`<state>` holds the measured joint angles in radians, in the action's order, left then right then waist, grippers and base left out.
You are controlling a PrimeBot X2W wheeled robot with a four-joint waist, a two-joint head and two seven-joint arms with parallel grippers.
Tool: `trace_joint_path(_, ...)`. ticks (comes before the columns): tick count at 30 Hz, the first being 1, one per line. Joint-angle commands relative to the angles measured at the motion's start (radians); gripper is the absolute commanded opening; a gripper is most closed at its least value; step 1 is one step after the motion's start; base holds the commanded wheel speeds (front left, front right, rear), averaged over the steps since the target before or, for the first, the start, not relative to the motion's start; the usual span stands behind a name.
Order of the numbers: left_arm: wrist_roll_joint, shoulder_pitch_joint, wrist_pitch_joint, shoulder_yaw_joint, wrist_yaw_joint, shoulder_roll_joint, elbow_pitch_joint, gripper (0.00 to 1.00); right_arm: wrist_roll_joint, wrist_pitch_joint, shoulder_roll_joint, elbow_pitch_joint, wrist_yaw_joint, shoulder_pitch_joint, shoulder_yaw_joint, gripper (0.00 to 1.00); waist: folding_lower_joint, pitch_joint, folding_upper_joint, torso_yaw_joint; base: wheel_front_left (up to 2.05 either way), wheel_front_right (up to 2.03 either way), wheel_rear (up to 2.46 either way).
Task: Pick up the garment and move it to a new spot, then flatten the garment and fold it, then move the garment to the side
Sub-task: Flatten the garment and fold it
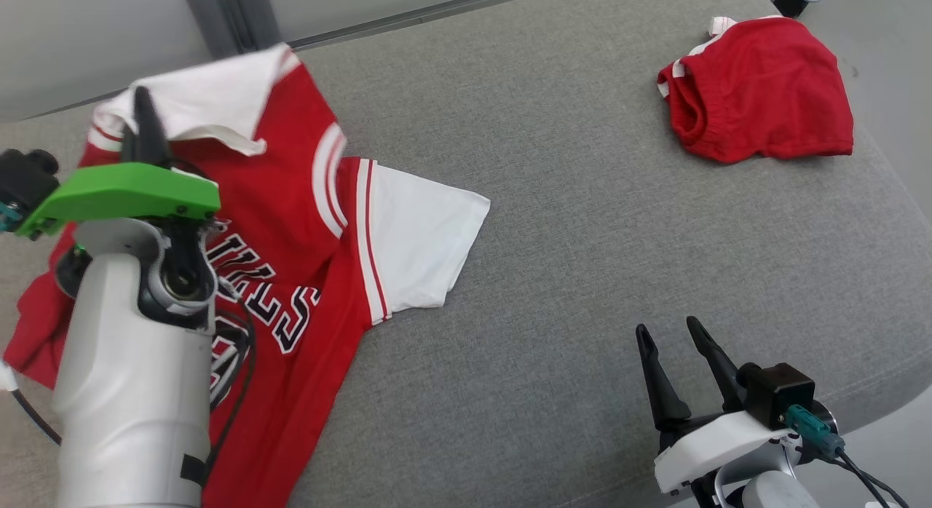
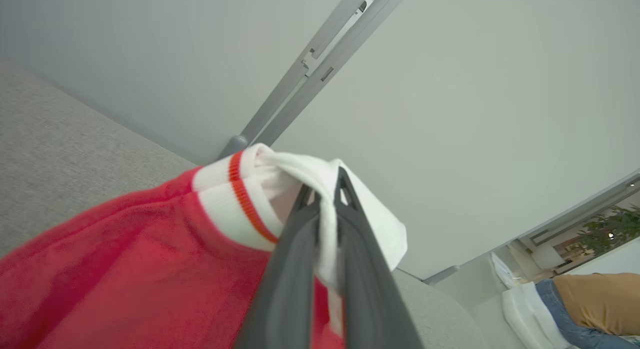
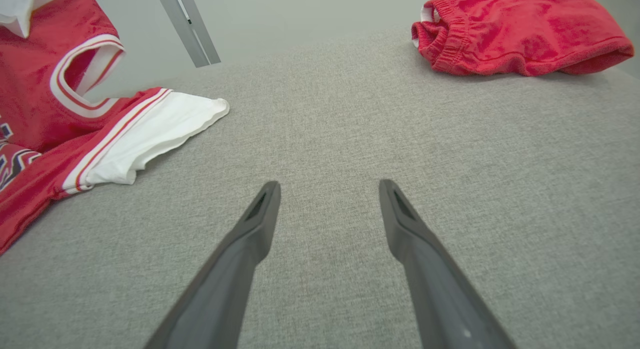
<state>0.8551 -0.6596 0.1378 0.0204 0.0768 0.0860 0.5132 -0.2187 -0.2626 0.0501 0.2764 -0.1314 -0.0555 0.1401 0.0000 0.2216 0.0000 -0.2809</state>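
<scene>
Two robot hands work over a grey fabric cushion (image 1: 582,275): the left hand (image 2: 324,186) is pinched tight on the white sleeve (image 1: 211,100) of a red and white jersey (image 1: 291,224), which lies rumpled at the cushion's left with that sleeve lifted, while the right hand (image 1: 666,324) hovers wide and empty near the front edge. Red shorts (image 1: 757,93) lie bunched at the far right. I judge the pick-up only begun; moving, flattening, folding and setting aside all remain

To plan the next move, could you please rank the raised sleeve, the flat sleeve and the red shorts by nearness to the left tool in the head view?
1. Raised sleeve: pinched in the left tool, far left.
2. Flat sleeve: left of centre.
3. Red shorts: far right corner.
</scene>
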Motion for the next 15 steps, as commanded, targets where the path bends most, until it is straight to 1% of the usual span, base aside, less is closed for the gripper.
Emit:
trace_joint_path(1, -0.038, -0.03, 0.037, 0.002, 0.008, 0.022, 0.058, 1.0, -0.005, -0.003, 0.001, 0.002, 0.002, -0.013, 0.002, 1.0, 0.0, 0.027, 0.0, -0.028, 0.0, 0.0, 0.0)
trace_joint_path(2, -0.055, -0.048, 0.055, 0.011, 0.01, 0.028, 0.095, 1.0, -0.006, -0.003, 0.002, 0.004, 0.002, -0.013, 0.002, 1.0, 0.0, 0.028, 0.0, -0.03, 0.0, 0.0, 0.0)
trace_joint_path(3, -0.089, -0.067, 0.072, 0.032, 0.004, 0.039, 0.132, 1.0, -0.005, -0.003, 0.001, 0.006, 0.002, -0.013, 0.001, 1.0, 0.0, 0.028, 0.0, -0.03, 0.0, 0.0, 0.0)
trace_joint_path(5, -0.141, -0.079, 0.091, 0.079, -0.022, 0.047, 0.179, 1.0, 0.004, -0.003, 0.002, 0.005, 0.002, -0.009, -0.008, 1.0, 0.0, 0.02, 0.0, -0.025, 0.0, 0.0, 0.0)
trace_joint_path(7, -0.202, -0.058, 0.105, 0.135, -0.045, 0.058, 0.202, 1.0, 0.019, -0.003, 0.001, -0.002, 0.002, -0.003, -0.019, 1.0, 0.0, 0.006, 0.0, -0.009, 0.0, 0.0, 0.0)
trace_joint_path(8, -0.234, -0.037, 0.112, 0.156, -0.05, 0.061, 0.204, 1.0, 0.026, -0.003, 0.001, -0.007, 0.001, 0.0, -0.023, 1.0, 0.0, -0.003, 0.0, -0.001, 0.0, 0.0, 0.0)
trace_joint_path(10, -0.298, 0.012, 0.121, 0.2, -0.039, 0.063, 0.187, 1.0, 0.04, -0.003, 0.001, -0.021, 0.002, 0.005, -0.034, 1.0, 0.0, -0.021, 0.0, 0.023, 0.0, 0.0, 0.0)
trace_joint_path(12, -0.351, 0.073, 0.128, 0.222, -0.022, 0.057, 0.137, 1.0, 0.06, -0.003, 0.002, -0.038, 0.002, 0.007, -0.047, 1.0, 0.0, -0.043, 0.0, 0.05, 0.0, 0.0, 0.0)
trace_joint_path(15, -0.418, 0.228, 0.127, 0.211, 0.011, 0.038, -0.006, 1.0, 0.084, -0.003, 0.01, -0.067, 0.002, 0.013, -0.066, 1.0, 0.0, -0.085, 0.0, 0.097, 0.0, 0.0, 0.0)
